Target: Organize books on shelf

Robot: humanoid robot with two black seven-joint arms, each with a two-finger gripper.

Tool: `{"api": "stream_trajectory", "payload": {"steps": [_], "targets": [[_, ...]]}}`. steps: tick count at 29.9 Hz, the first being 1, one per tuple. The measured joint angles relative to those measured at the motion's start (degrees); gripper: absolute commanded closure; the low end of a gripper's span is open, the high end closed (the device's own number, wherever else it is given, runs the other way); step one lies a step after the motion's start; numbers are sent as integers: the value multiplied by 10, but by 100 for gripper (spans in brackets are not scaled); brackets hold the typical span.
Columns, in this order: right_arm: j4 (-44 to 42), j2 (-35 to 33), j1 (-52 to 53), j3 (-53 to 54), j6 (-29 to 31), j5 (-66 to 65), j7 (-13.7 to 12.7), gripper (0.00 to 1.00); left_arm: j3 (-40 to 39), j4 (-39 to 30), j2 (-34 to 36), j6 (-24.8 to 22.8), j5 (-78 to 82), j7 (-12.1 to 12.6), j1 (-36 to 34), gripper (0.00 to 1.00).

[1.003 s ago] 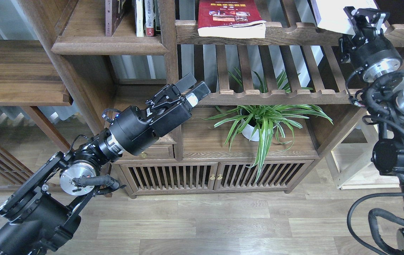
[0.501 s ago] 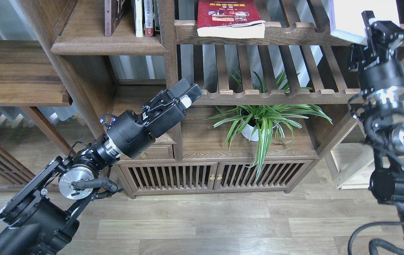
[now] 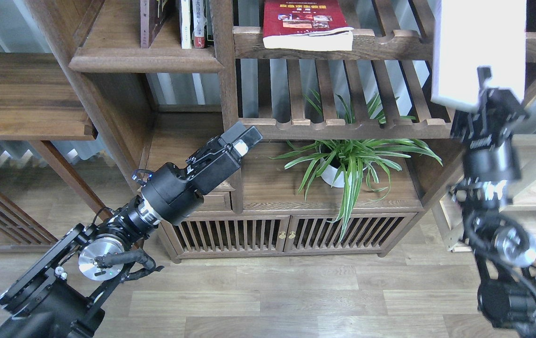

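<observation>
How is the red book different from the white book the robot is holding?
The red book lies flat on a slatted rack; the white book hangs upright in the air, pinched at its lower edge by the right gripper. The red book's cover has a yellow title and pictures; the white book's visible face is plain. Nothing grips the red book. Both are thick paperbacks.

FREE: bare front of the flat dark-brown wooden shelf board (image 3: 122, 44), at 11 o'clock | BLOCKED: upright books (image 3: 193, 23) at its back right corner; vertical walnut post (image 3: 225, 94) at 12 | BLOCKED: green spider plant in white pot (image 3: 343, 162) on the cabinet top, centre | FREE: wood-plank floor (image 3: 296, 291) at 6
</observation>
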Motion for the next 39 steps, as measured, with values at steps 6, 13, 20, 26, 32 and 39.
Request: {"api": "stream_trajectory", "payload": {"steps": [6,13,20,26,32,39], "targets": [[5,23,-39,-31,0,0,6,98,13,43,-18,0,-75,3,15,1],[6,50,-62,-66,0,-5,5,98,26,77,-50,0,-98,6,16,2],[6,69,-67,-127,0,-48,1,98,74,142,-58,0,-145,9,16,3],[-3,95,-71,-179,0,-96,-1,97,122,146,-37,0,-246,37,10,5],[-31,101,-75,-206,0,-118,-2,97,132,124,14,0,-347,101,12,5],[-37,106,-90,-250,0,-134,-23,97,135,106,93,0,-417,128,11,8]]}}
